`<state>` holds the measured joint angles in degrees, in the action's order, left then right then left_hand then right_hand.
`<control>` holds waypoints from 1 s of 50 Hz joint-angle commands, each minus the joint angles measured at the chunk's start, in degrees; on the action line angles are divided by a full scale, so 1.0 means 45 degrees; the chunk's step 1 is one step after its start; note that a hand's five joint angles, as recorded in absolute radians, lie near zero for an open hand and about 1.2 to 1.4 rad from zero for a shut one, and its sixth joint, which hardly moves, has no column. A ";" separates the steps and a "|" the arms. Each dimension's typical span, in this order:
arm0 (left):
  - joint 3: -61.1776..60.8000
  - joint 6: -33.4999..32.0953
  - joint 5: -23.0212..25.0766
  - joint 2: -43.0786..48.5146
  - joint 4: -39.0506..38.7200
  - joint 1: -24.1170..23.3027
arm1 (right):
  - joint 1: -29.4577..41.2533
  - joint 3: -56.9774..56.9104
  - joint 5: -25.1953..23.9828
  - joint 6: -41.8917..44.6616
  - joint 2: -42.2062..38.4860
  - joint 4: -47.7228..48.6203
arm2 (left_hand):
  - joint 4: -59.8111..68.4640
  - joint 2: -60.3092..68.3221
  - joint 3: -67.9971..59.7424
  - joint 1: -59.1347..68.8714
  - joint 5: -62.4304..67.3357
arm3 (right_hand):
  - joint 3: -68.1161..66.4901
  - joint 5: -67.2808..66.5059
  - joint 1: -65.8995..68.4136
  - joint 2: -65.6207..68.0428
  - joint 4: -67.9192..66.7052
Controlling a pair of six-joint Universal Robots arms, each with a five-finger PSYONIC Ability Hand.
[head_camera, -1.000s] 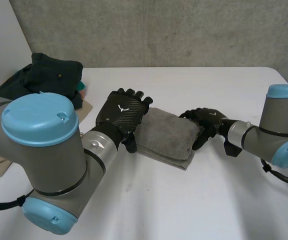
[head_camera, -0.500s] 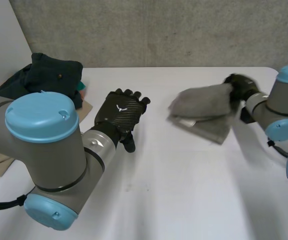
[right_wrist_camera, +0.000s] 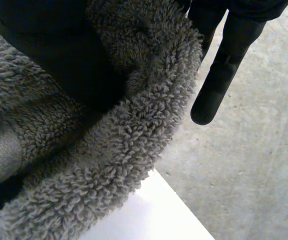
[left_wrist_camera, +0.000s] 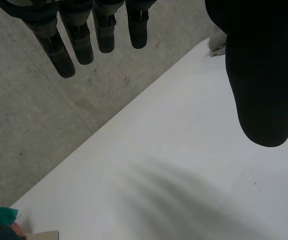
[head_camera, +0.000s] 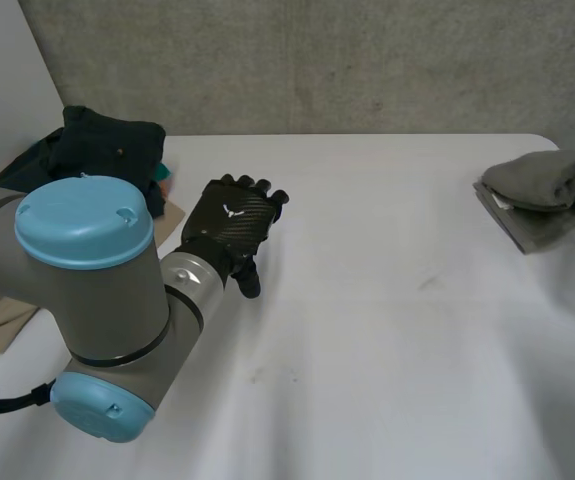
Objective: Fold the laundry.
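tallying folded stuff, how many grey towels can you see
1: the grey towel, far right, held by the right hand. Others may hide in the clothes pile at left.

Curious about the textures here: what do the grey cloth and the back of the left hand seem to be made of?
The grey cloth looks like soft, matte fleece or sherpa, judging by its dense curly pile. The left hand has a back that looks like semi-gloss carbon fibre, with a fine woven pattern, though it may be only a print.

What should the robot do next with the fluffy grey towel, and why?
Probably lower the towel flat onto the table and let go. The right hand pinches the folded towel by the table's right edge, so it looks ready to put down. The left hand is open, near the pile of clothes.
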<state>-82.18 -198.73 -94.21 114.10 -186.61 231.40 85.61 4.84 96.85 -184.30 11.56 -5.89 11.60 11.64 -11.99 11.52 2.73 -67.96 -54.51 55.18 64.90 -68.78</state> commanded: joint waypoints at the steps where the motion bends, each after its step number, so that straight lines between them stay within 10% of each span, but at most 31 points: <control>1: 0.0195 0.0002 -0.0021 -0.0043 0.0003 -0.0154 | -0.0509 0.0096 -0.0448 0.0233 -0.0029 -0.0020 | -0.0007 -0.0017 0.0095 0.0009 -0.0260 | -0.2676 -0.3443 0.5516 0.3355 -0.2493; 6: 0.0234 0.0022 -0.0021 -0.0180 0.0003 -0.0193 | -0.0822 0.0116 -0.0428 0.0720 -0.0048 -0.0137 | -0.0045 -0.0054 0.0133 -0.0029 -0.0298 | -0.0270 -0.1037 0.3111 0.0949 -0.0087; 9: 0.0312 0.0022 -0.0021 -0.0199 0.0003 -0.0212 | -0.0822 0.0135 -0.0643 0.1052 -0.0010 -0.0429 | -0.0083 -0.0092 0.0170 -0.0066 -0.0335 | 1.2879 1.2113 -1.0039 -1.2201 1.3062; 14: 0.0352 0.0022 -0.0021 -0.0238 0.0003 -0.0232 | -0.0803 -0.0215 -0.0294 0.1813 0.0303 -0.1288 | -0.0083 -0.0092 0.0170 -0.0066 -0.0335 | 1.2879 1.2113 -1.0039 -1.2201 1.3062; 22: 0.0274 0.0080 -0.0041 -0.0666 0.0023 -0.0154 | -0.0803 -0.1658 0.4136 0.6319 0.1219 -0.1193 | -0.0194 -0.0204 0.0282 -0.0178 -0.0447 | 1.2879 1.2113 -1.0039 -1.2201 1.3062; 29: 0.0410 0.0061 -0.0060 -0.1409 -0.0016 0.0041 | -0.0277 -0.3164 0.4475 0.6309 0.2021 -0.1347 | -0.0344 -0.0353 0.0432 -0.0328 -0.0597 | 1.2879 1.2113 -1.0039 -1.2201 1.3062; 33: 0.0683 -0.0076 -0.0060 -0.2014 -0.0386 0.0918 | 0.0679 -0.4023 0.3151 0.5742 0.2119 -0.2575 | -0.0344 -0.0353 0.0432 -0.0328 -0.0597 | 1.2879 1.2113 -1.0039 -1.2201 1.3062; 42: 0.2399 -0.0232 0.1087 -0.1882 -0.0915 0.5212 | 0.2906 -0.5314 -0.4715 0.4745 0.2354 -0.6889 | -0.0046 -0.0055 0.0133 -0.0029 -0.0298 | 1.2879 1.2113 -1.0039 -1.2201 1.3062; 50: 0.4022 -0.1168 0.3454 0.0970 -0.0915 0.8048 | 0.4235 -0.5333 -0.5234 0.4881 0.2335 -0.7793 | 0.0179 0.0170 -0.0092 0.0195 -0.0074 | 1.2879 1.2113 -1.0039 -1.2201 1.3062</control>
<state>-69.04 -200.66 -85.47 109.38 -190.80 259.23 100.79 -19.38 73.41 -163.06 22.14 -39.21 11.60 11.64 -11.99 11.52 2.73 -12.46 -2.45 13.39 12.18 -12.46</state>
